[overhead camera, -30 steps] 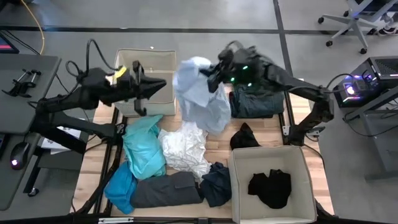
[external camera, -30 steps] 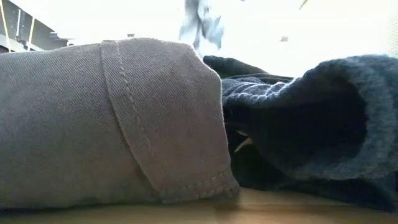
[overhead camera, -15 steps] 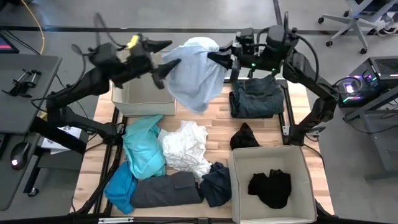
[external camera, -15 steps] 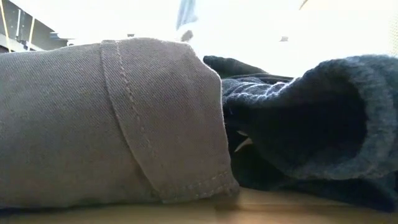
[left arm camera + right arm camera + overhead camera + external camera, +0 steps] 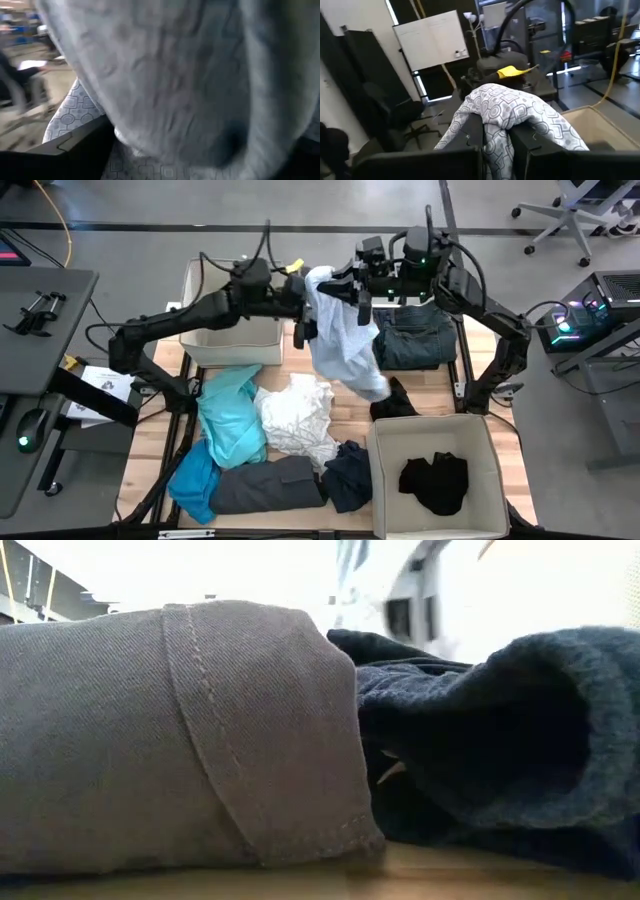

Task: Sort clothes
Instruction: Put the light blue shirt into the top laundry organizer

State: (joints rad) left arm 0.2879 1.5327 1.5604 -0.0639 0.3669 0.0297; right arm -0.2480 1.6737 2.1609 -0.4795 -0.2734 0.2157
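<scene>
A pale blue-white patterned garment (image 5: 345, 340) hangs over the table's far middle from my right gripper (image 5: 345, 280), which is shut on it. My left gripper (image 5: 300, 305) stands open right beside the garment's left side. The cloth (image 5: 170, 80) fills the left wrist view between its fingers; whether they touch it I cannot tell. Other clothes lie on the table: turquoise (image 5: 232, 415), white (image 5: 295, 418), dark grey (image 5: 265, 485), navy (image 5: 350, 475), black (image 5: 395, 398) and folded dark denim (image 5: 415, 340). My right gripper pinches a bunched fold at the garment's top (image 5: 496, 131) between its two fingers (image 5: 465, 145). The fingers come in level from the table's right. Cloth drapes over both fingers, and the rest hangs slack below them, its lower end (image 5: 372, 385) near the black garment.
A beige bin (image 5: 225, 335) stands at the far left. Another beige bin (image 5: 480, 435) at the near right holds a black garment (image 5: 435, 480). In the low view the dark grey garment (image 5: 170, 740) and the navy one (image 5: 500, 740) block most of the sight.
My left gripper has gone from above the far-left bin toward the table's right, up to the hanging garment, and has opened. My right gripper has risen a little and turned. The garment, spread wide half a second ago, now hangs longer and narrower.
</scene>
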